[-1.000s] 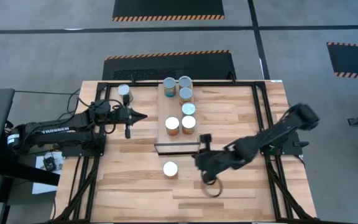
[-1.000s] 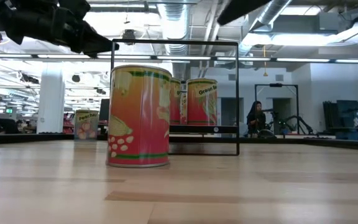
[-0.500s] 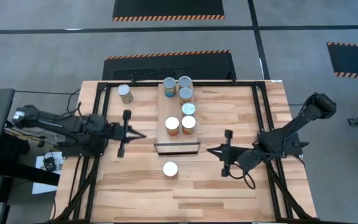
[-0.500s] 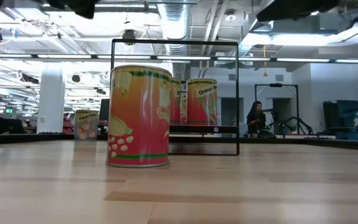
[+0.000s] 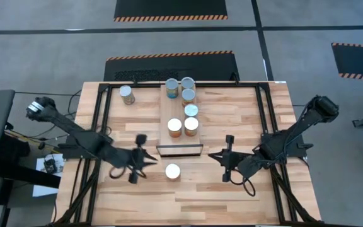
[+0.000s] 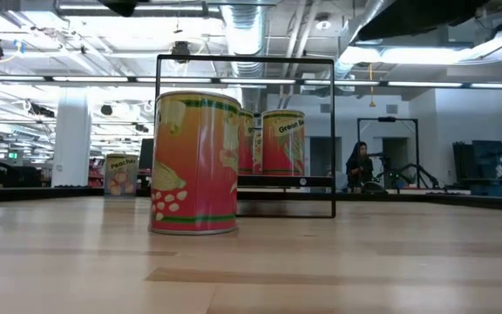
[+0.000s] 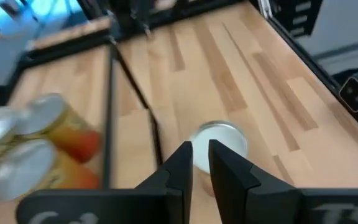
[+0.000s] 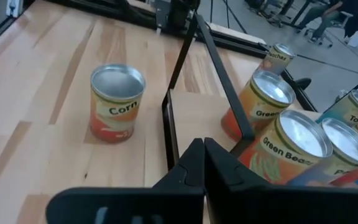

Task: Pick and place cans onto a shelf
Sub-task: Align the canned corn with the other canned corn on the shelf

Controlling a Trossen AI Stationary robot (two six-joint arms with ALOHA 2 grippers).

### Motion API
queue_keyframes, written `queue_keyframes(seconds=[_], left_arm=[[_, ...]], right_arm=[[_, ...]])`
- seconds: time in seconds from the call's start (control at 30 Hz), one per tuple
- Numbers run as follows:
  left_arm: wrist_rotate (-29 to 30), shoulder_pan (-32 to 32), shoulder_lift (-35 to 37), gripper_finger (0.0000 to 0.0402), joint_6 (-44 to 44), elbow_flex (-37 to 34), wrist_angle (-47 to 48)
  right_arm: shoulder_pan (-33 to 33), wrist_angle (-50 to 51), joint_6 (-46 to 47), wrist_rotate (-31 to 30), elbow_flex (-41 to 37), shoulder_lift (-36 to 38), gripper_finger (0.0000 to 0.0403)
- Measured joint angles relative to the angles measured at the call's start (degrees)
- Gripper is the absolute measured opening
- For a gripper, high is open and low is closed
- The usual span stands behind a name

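Note:
One can (image 5: 172, 171) with a silvery top stands alone on the table near the front; it is the orange can (image 6: 194, 163) in the low view and the Corn can (image 8: 117, 102) in the right wrist view. My left gripper (image 5: 146, 161) is just left of it, pointing at it, fingers a narrow gap apart (image 7: 201, 155). My right gripper (image 5: 213, 156) hovers to its right, shut (image 8: 202, 152), holding nothing. Several cans (image 5: 183, 127) stand on the shelf (image 5: 180, 142). Another can (image 5: 126, 94) stands on the table at the far left.
The shelf's dark front frame (image 5: 179, 149) rises just beyond the lone can, and shows as a tall dark rectangle (image 6: 334, 139) in the low view. Black rails (image 5: 103, 126) run along the table's sides. Bare wood lies along the near edge.
My left gripper has swung from beside the far-left can toward the table's near edge and right, ending close to the lone can and pointing at it. My right gripper has drawn back toward the table's right, away from that can, then held still. No can has moved.

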State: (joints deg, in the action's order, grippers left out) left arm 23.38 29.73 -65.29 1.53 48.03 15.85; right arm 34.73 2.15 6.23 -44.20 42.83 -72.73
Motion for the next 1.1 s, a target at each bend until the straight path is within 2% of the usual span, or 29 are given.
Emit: queue_keyframes(seconds=[0.27,0.6,1.1], left_arm=[[-0.5,0.3,-15.9,0.0070,2.3,7.7,-0.3],[-2.7,0.1,-29.6,0.0085,3.1,15.1,-0.3],[-4.0,-1.2,-31.3,0.0085,7.8,16.5,4.3]], right_arm=[[-1.2,0.8,-0.5,0.1,0.0,-0.7,0.0014],[-2.6,0.9,-3.2,0.8,0.0,-0.7,0.0014],[-2.6,2.1,-2.8,0.7,0.0,-0.7,0.0015]])
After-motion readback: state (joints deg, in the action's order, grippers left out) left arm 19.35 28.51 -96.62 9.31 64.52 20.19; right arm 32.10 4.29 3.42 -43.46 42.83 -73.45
